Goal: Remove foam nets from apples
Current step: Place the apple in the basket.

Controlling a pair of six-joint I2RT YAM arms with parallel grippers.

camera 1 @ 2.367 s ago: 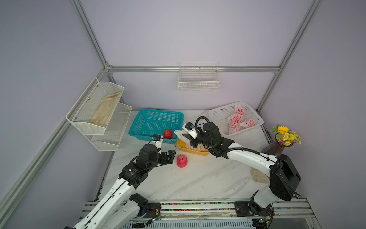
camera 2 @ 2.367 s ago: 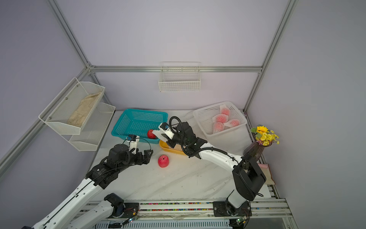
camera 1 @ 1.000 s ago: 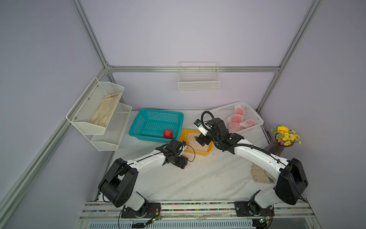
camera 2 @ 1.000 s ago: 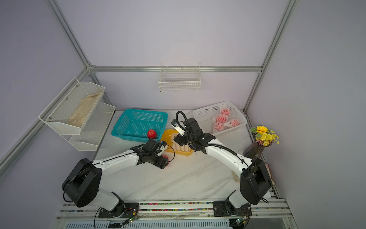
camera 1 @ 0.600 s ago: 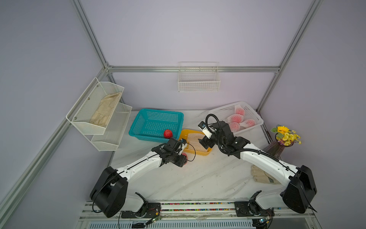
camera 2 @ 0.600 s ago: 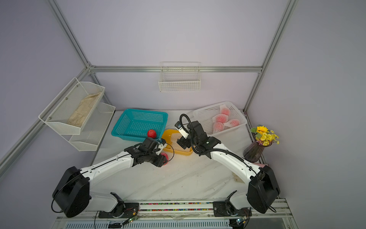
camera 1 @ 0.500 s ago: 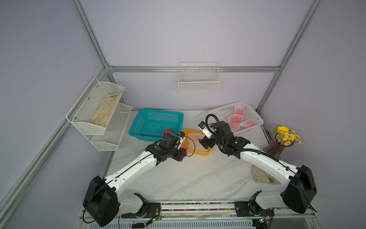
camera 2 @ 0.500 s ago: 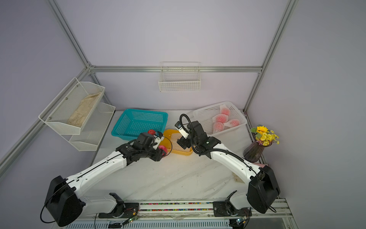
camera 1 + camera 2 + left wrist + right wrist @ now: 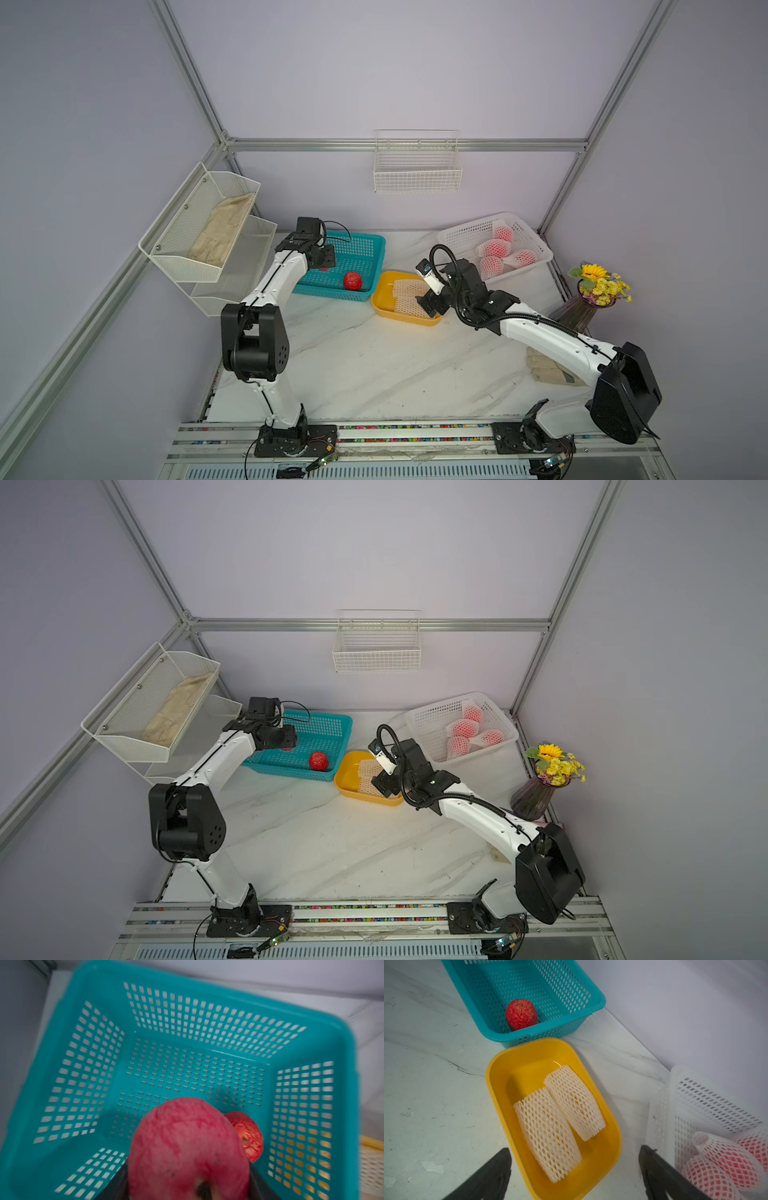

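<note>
The left end effector (image 9: 325, 264) is clamped on a bare apple (image 9: 187, 1147) over the blue basket (image 9: 376, 249) — a second apple (image 9: 352, 281) lies inside. The right end effector (image 9: 575, 1149), jaws apart, hangs above two foam nets (image 9: 548, 1132) in the yellow tray (image 9: 517, 1064); netted apples (image 9: 494, 248) sit in the white basket (image 9: 461, 239).

Your left wrist view is blurry. The apple (image 9: 187, 1147) in the left gripper (image 9: 326, 263) sits close to the camera, runs off the edge and covers most of the fingers (image 9: 113, 1185). It also covers part of the other apple (image 9: 248, 1136) just past it. In both top views the left gripper hides the held apple, and you see only a red sliver under it.

In the right wrist view the right gripper (image 9: 575, 1148) runs off the edge. So do the netted apples (image 9: 724, 1159) beside it. In both top views the right gripper covers the tray (image 9: 384, 297) corner and the net (image 9: 405, 293) ends under it.
</note>
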